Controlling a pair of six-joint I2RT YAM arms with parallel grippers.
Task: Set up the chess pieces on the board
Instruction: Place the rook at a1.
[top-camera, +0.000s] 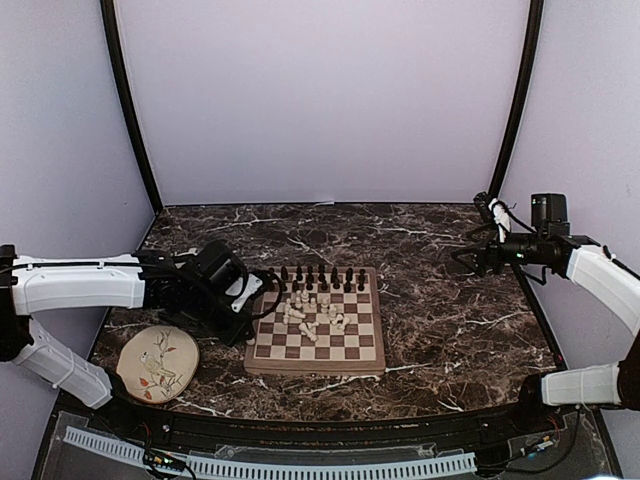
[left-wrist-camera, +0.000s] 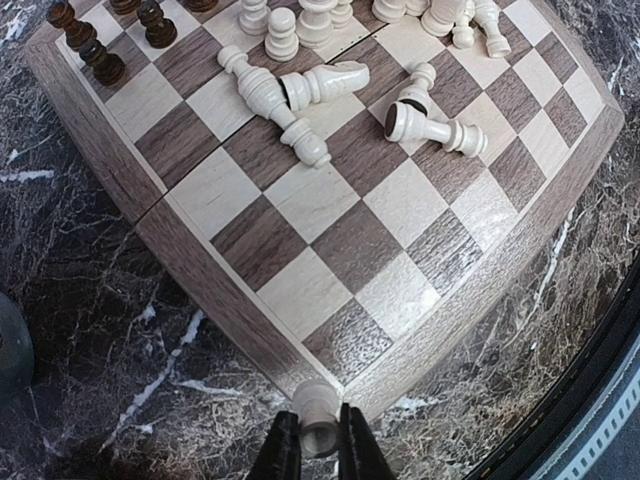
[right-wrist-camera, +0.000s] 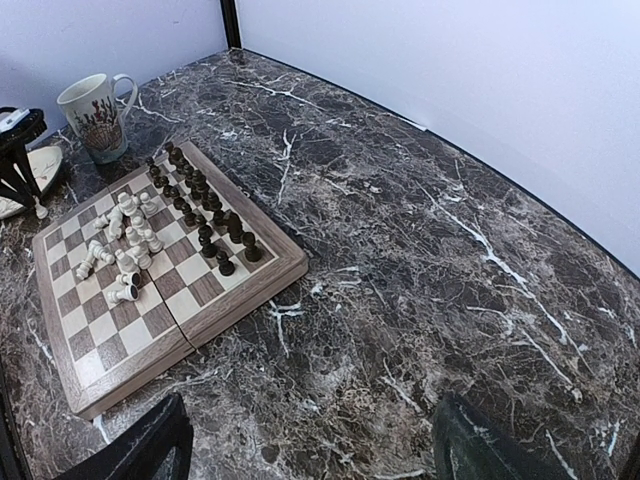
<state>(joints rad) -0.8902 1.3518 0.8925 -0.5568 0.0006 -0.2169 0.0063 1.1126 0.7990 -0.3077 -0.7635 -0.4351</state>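
The board (top-camera: 366, 352) lies mid-table, a row of dark chess pieces (top-camera: 320, 277) standing along its far edge. Cream chess pieces (top-camera: 312, 315) cluster in the middle, some upright, several toppled (left-wrist-camera: 290, 100). My left gripper (left-wrist-camera: 318, 440) is shut on a cream piece (left-wrist-camera: 316, 405), held just above the board's near left corner (left-wrist-camera: 345, 375). From above, the left gripper (top-camera: 248, 335) sits at the board's left edge. My right gripper (right-wrist-camera: 305, 450) hangs open over bare marble, well to the right of the board (right-wrist-camera: 270, 280), with nothing between its fingers (right-wrist-camera: 130, 450).
A round bird-patterned plate (top-camera: 158, 362) lies left of the board near the table's front. A patterned mug (right-wrist-camera: 95, 115) stands beyond the board's far left corner. Dark marble stretches right of the board. Purple walls enclose the table.
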